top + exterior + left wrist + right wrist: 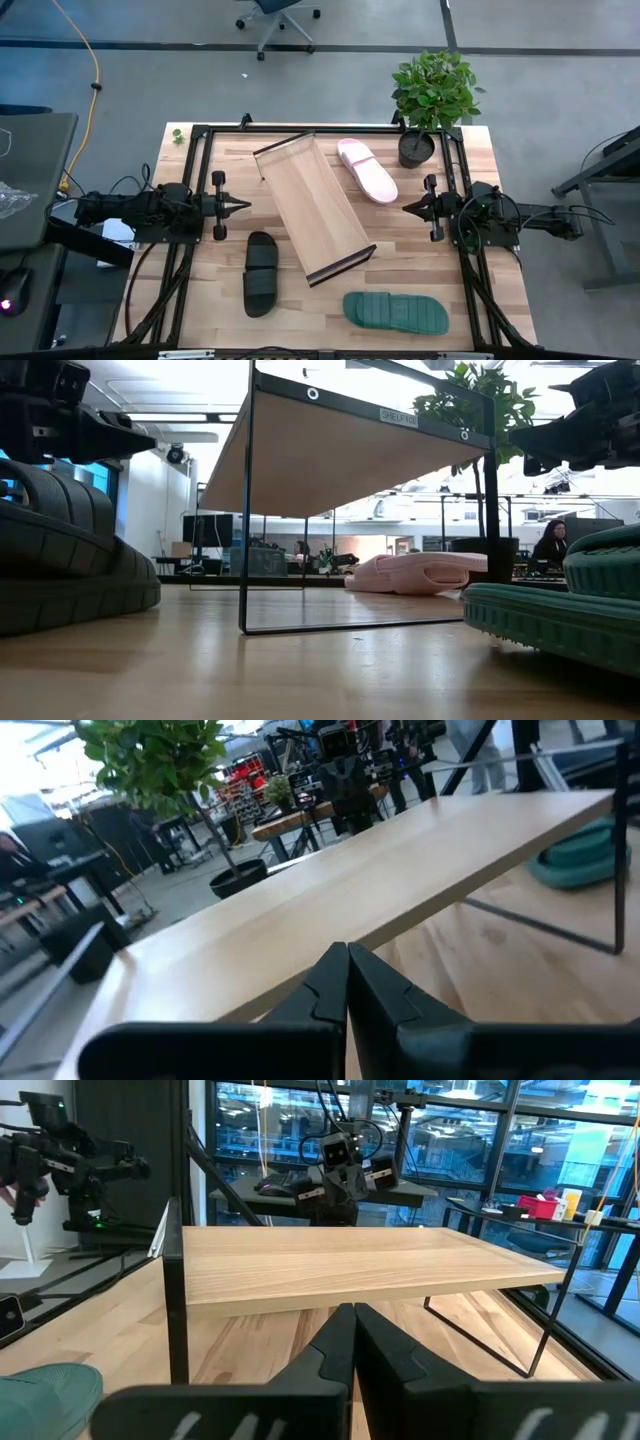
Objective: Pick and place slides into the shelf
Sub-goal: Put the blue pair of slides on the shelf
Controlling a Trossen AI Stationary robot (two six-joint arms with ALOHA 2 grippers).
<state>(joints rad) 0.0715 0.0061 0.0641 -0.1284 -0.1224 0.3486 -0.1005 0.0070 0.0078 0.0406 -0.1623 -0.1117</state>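
The light-wood shelf stands slantwise in the table's middle on thin dark rails. The black slide lies near its left side, the pale pink slide by its far right side, and the dark green slide near the table's near edge. All three rest on the tabletop on their soles. My left gripper hovers shut at the table's left, pointing at the shelf. My right gripper hovers shut at the right, also pointing at the shelf. The shelf board fills both wrist views.
A potted plant stands at the table's far right corner, close behind the pink slide. A dark frame runs around the table's edges. Bare tabletop lies between the black and green slides. A person sits in the room beyond.
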